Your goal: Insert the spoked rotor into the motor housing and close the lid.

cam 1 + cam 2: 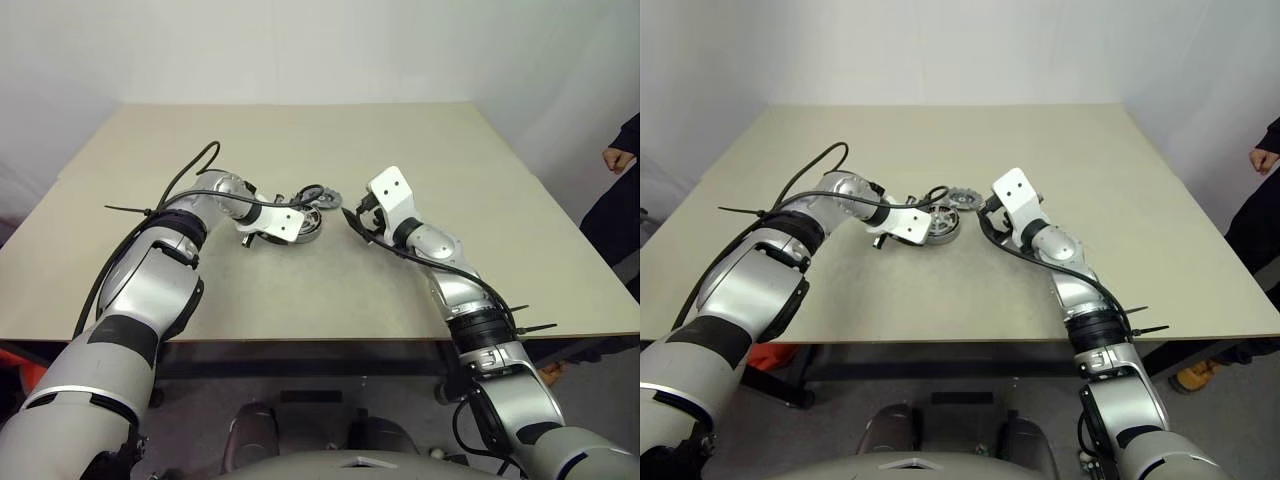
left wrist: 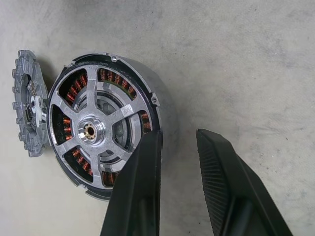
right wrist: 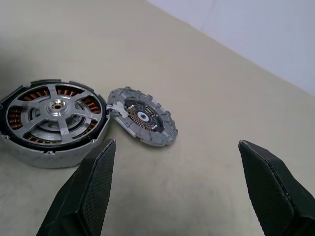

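No readable text, label, brand, number or sign appears anywhere.

- The shiny silver spoked rotor sits inside the round copper-wound motor housing on the beige tabletop.
- The dark grey notched-rim lid lies touching the housing (on its right side).

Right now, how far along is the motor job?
Done: the spoked rotor sits inside the motor housing, copper windings showing between its spokes. In hand: nothing. The left pincer hangs by the housing with a gap between its fingers; the right pincer is wide open. Left: the lid leans on the housing, not yet fitted.
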Motion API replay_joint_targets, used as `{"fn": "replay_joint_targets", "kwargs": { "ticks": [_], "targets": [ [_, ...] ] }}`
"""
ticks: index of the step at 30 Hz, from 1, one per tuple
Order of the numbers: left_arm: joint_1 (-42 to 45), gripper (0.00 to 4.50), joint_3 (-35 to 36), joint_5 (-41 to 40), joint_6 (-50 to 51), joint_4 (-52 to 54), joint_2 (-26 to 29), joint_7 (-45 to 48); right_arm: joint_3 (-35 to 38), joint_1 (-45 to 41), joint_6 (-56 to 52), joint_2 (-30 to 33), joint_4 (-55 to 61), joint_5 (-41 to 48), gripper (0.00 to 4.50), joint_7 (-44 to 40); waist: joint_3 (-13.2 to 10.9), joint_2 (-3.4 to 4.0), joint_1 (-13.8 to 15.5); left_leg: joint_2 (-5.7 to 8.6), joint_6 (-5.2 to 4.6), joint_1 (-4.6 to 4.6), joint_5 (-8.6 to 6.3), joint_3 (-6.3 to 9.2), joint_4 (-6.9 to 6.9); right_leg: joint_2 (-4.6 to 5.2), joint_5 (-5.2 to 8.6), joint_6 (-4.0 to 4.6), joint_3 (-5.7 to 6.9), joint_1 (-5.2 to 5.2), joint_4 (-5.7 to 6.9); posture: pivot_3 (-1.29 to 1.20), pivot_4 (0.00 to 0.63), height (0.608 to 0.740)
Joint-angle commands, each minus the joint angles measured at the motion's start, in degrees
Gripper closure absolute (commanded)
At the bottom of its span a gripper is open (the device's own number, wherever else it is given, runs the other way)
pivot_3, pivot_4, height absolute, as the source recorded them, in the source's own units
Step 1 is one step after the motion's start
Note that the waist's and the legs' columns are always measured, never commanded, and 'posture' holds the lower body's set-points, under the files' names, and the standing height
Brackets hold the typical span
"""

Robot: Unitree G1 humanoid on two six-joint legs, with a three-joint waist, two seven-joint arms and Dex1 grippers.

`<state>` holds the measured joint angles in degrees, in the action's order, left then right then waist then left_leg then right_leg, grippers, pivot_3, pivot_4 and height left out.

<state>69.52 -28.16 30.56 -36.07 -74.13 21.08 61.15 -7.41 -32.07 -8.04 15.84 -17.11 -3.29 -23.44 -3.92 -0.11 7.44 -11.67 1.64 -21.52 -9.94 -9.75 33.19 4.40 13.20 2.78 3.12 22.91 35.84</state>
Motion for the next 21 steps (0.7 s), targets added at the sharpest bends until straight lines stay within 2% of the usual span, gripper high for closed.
{"fn": "replay_joint_targets", "kwargs": {
  "ticks": [1, 3, 7, 21],
  "targets": [
    [0.50, 3.30, -0.93, 1.03, -0.14, -0.50, -0.09, 0.34, 1.25, -0.42, 0.40, 0.03, 3.83, 0.40, 0.00, 0.76, 0.00, 0.00, 0.00, 0.00, 0.00, 0.03, 0.00, 0.00, 0.00, 0.00, 0.00, 0.00, 0.00, -0.03, 0.00, 0.00, 0.000, 0.740],
    [0.52, 3.48, -0.78, 0.86, 0.01, -0.56, -0.19, 0.47, 1.29, -0.44, 0.36, 0.03, 3.97, 0.41, 0.00, 0.80, 0.00, 0.00, 0.00, 0.00, 0.00, 0.07, 0.00, 0.00, 0.00, 0.00, 0.00, 0.00, 0.00, -0.07, 0.00, 0.00, 0.000, 0.740],
    [0.54, 4.48, -0.64, 0.70, 0.18, -0.54, -0.42, 0.68, 1.41, -0.49, 0.27, 0.08, 4.19, 0.44, 0.00, 0.87, 0.00, 0.00, -0.01, 0.00, 0.00, 0.07, 0.00, 0.00, 0.00, 0.00, 0.00, 0.00, 0.00, -0.08, -0.01, 0.00, 0.000, 0.740],
    [0.57, 4.48, -1.22, 1.78, -1.11, -0.34, -0.21, -2.55, 1.74, -0.86, 0.46, 0.50, 3.78, 0.34, 0.00, 0.93, 0.00, 0.00, 0.01, 0.00, 0.02, 0.16, 0.01, 0.00, -0.01, 0.00, 0.00, 0.00, 0.00, -0.17, 0.00, 0.00, 0.000, 0.740]
  ]
}}
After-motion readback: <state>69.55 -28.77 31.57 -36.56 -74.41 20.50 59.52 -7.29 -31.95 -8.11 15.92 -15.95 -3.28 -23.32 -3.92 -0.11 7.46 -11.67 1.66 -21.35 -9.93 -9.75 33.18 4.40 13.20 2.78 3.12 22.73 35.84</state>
